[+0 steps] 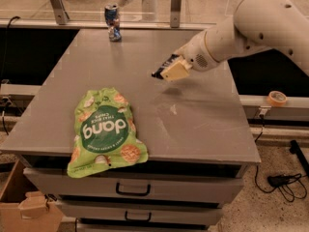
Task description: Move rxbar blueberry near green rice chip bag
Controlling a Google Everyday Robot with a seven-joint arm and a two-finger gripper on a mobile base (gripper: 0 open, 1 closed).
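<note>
The green rice chip bag (pixel 104 129) lies flat at the table's front left, its lower end hanging over the front edge. My gripper (pixel 170 69) hovers above the table's middle right, reaching in from the right. It is shut on the rxbar blueberry (pixel 162 67), a small dark bar whose end sticks out to the left of the tan fingers (pixel 175 71). The bar is held in the air, to the right of and behind the bag, well apart from it.
A crushed blue-red-silver can (pixel 113 22) stands at the table's far left edge. The grey table (pixel 203 124) has drawers below its front. A cardboard box (pixel 24 207) sits on the floor at the left, a tape roll (pixel 276 98) on the right ledge.
</note>
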